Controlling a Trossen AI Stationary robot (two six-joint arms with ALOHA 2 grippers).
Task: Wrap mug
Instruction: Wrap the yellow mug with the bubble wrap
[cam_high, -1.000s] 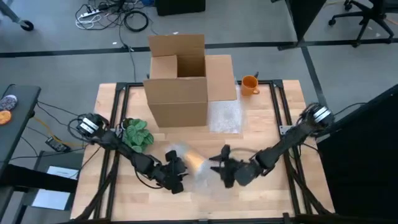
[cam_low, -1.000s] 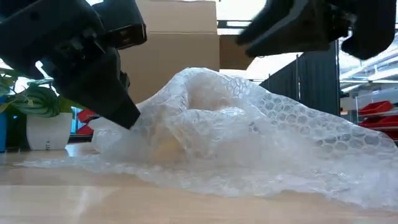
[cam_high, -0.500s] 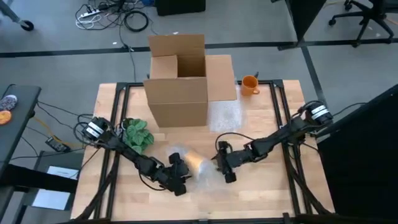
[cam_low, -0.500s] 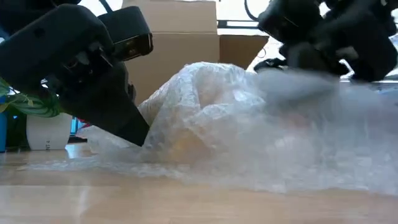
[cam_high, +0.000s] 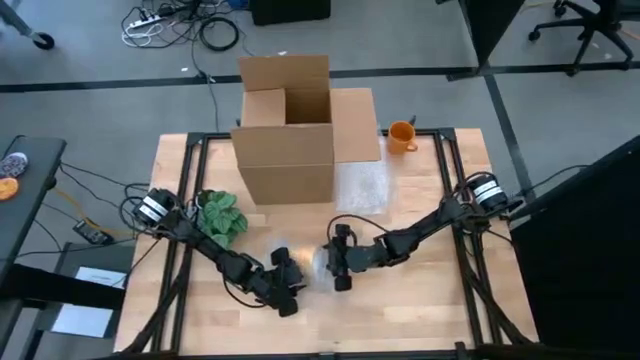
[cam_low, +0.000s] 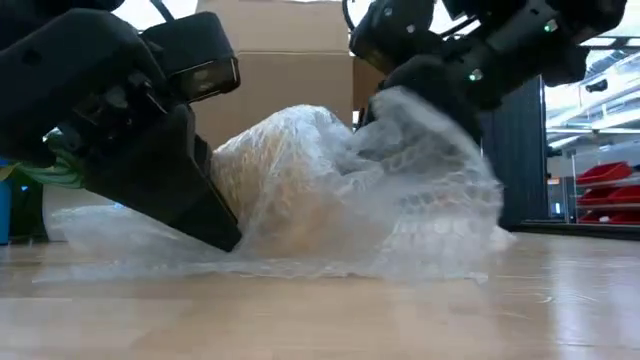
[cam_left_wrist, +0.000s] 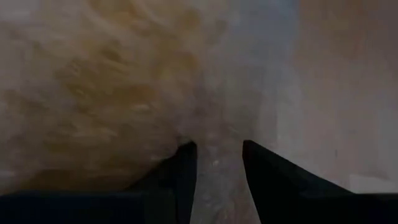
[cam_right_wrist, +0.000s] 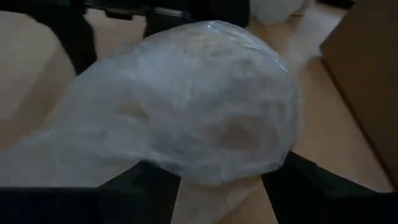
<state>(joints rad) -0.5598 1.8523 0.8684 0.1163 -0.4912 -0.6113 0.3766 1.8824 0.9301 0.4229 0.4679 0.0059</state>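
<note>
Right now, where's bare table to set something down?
Free: the front strip of the table and the right side between the spare bubble wrap sheet and the right edge. Crowded: centre, where the left claw and right claw flank the wrapped bundle; plant and cardboard box behind.

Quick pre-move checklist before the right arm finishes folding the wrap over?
1. Left pincer pinning the bubble wrap at the bundle's left side: ok, fingers straddle a fold in the left wrist view.
2. Right pincer carrying the sheet's edge over the bundle: ok.
3. Mug inside fully covered: cannot tell, only an orange tint shows.
4. Cardboard box clear of both arms: ok.
5. Potted plant untouched: ok.
</note>
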